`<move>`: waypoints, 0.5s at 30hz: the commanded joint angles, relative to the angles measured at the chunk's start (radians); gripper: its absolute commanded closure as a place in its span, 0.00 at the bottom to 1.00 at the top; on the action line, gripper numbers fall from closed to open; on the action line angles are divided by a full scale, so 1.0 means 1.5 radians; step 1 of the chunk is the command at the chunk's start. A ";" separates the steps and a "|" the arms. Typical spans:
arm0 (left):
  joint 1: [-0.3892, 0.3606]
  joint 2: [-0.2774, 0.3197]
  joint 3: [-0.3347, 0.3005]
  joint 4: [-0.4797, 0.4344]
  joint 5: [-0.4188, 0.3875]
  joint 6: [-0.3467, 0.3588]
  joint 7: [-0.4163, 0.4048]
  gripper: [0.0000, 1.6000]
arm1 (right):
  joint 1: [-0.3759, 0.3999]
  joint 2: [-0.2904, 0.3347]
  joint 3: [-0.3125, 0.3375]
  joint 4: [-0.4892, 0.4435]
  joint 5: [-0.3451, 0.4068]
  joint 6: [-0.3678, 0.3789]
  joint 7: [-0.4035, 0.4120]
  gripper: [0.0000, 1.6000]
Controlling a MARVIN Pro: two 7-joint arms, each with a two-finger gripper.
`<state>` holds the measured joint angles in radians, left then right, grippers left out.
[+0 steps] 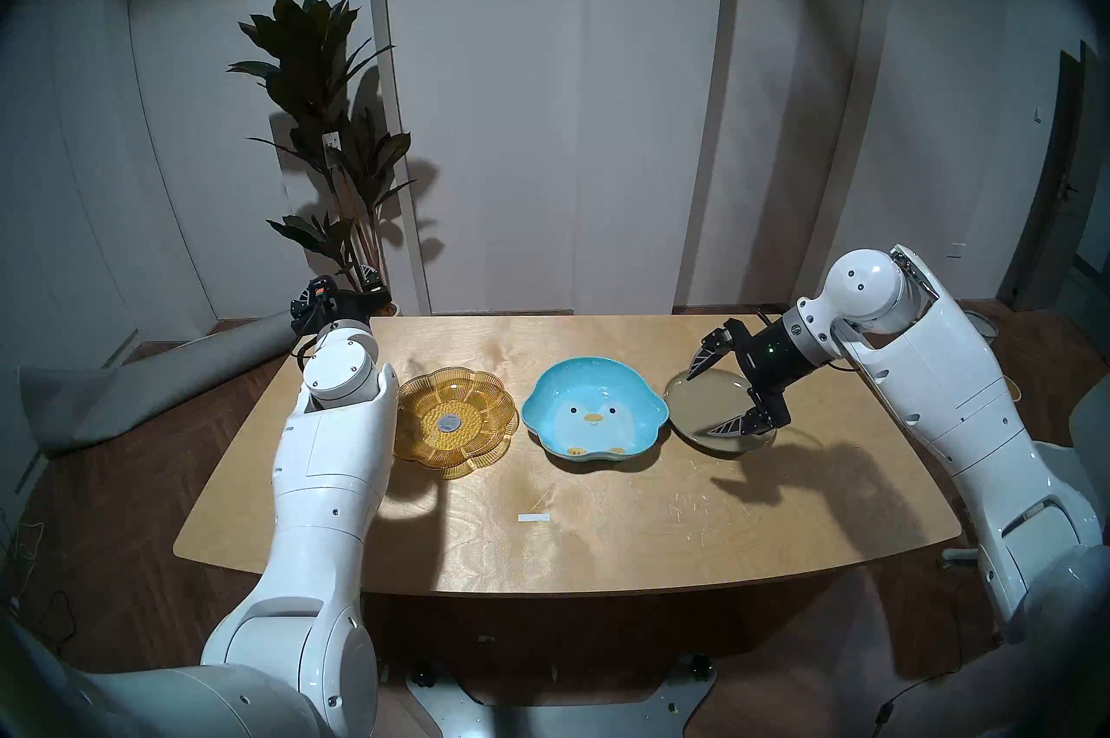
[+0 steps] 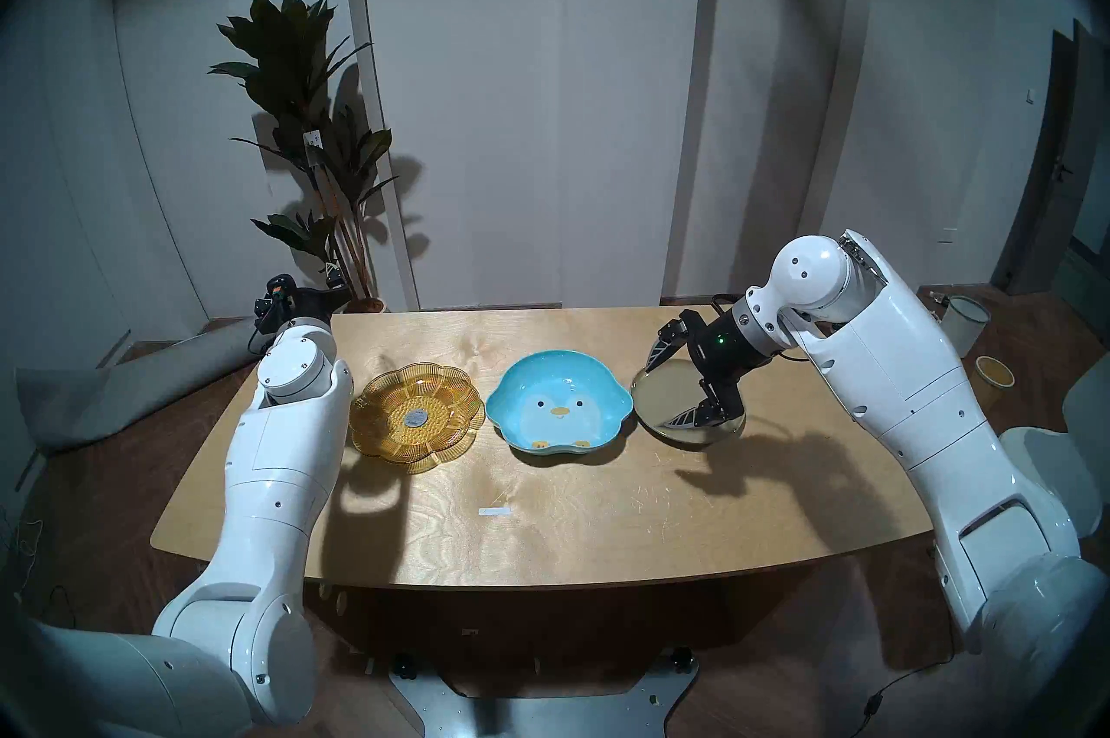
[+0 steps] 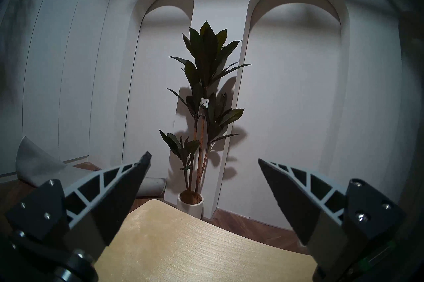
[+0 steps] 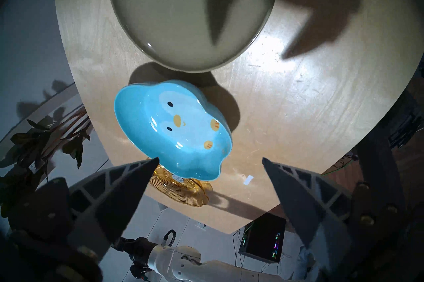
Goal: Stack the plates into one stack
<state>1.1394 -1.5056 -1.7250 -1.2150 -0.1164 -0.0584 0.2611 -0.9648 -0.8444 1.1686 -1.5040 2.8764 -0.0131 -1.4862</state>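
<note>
Three plates lie side by side in a row on the wooden table [image 1: 600,550]. The amber ribbed flower-shaped glass plate [image 1: 456,421] is on the left. In the middle sits the sky-blue lobed penguin plate [image 1: 594,415], and the plain olive-beige round plate [image 1: 712,400] is on the right. My right gripper [image 1: 707,399] hovers open just above the olive plate [image 4: 174,10], one finger over its far rim and one over its near rim, holding nothing. My left gripper [image 3: 204,158] stands open and empty at the table's far left corner, pointing away from the plates.
A tall potted plant [image 1: 336,148] stands behind the table's far left corner. A small white tape strip [image 1: 533,517] lies near the front middle of the table. A rolled grey mat [image 1: 150,388] lies on the floor at the left, and two small pots [image 2: 994,371] stand on the floor at the right.
</note>
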 commanded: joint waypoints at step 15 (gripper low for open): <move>0.013 0.004 -0.016 -0.046 -0.005 0.000 0.014 0.00 | 0.122 -0.023 -0.122 0.119 -0.006 0.073 0.002 0.00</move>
<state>1.1629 -1.5031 -1.7442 -1.2497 -0.1235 -0.0576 0.2774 -0.8677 -0.8404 1.0218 -1.3639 2.8767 0.0624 -1.4860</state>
